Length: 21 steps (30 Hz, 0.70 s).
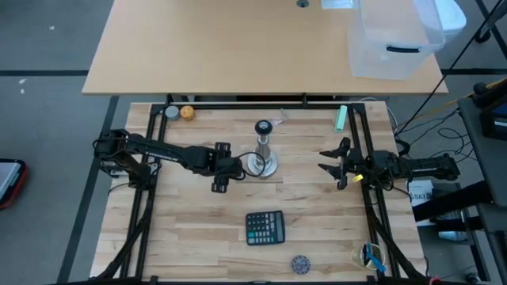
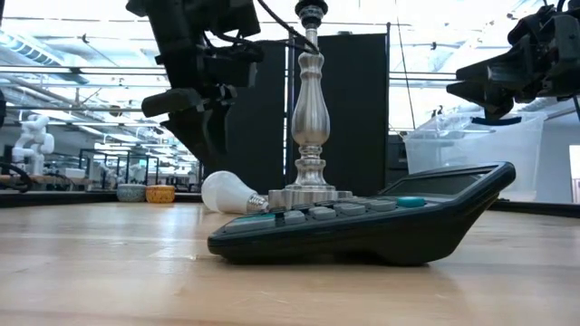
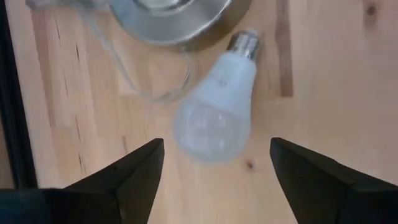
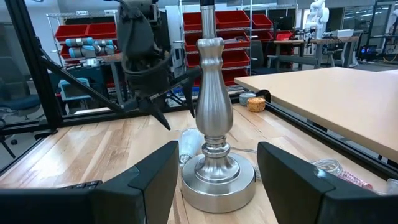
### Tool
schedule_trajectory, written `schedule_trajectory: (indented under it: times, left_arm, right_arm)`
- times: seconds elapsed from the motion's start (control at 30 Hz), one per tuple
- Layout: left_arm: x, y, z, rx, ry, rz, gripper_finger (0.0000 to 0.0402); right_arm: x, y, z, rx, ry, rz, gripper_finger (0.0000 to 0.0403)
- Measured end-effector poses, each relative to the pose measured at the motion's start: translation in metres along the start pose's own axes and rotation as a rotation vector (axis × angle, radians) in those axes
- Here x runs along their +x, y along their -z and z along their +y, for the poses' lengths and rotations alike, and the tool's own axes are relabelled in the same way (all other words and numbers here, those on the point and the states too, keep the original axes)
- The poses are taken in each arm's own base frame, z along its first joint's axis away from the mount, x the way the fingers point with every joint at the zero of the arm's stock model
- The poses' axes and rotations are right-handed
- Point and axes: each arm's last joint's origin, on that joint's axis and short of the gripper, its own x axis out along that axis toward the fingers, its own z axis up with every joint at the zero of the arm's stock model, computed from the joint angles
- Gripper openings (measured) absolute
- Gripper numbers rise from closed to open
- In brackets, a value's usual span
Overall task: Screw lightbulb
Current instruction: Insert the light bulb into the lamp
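The lightbulb [image 3: 214, 109] lies on its side on the wooden surface [image 1: 198, 237], its silvery screw base close to the rim of the lamp stand [image 1: 262, 154], so it cannot be turned into the socket at the top of the stand until it is lifted. The left hand [image 3: 214, 165] hangs just above it with its fingers spread wide on either side of the white globe, holding nothing; that stance looks like the set-up for a grasp around the widest part of the bulb. The right hand [image 1: 337, 164] waits well off to the right of the stand, fingers apart and empty, facing the stand, probably to steady it later. A calculator [image 1: 264, 227] sits on the near side of the surface, clear of the work.
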Motion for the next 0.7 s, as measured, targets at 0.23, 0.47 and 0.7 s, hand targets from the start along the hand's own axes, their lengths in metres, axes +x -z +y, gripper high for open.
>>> schedule_trajectory:
  times: [0.23, 0.47, 0.7]
  left_arm:
    - [0.008, 0.007, 0.006, 0.034, 0.027, 0.022, 0.0303]
    - [0.014, 0.010, 0.015, 0.139, 0.065, 0.014, 0.0303]
    - [0.015, 0.008, 0.019, 0.179, 0.014, 0.001, 0.0303]
  right_arm:
    - [0.000, -0.001, 0.000, 0.002, -0.001, -0.005, 0.0212]
    - [0.000, -0.001, 0.000, 0.002, -0.001, -0.005, 0.0212]
    - [0.000, -0.001, 0.000, 0.001, 0.000, -0.005, 0.0212]
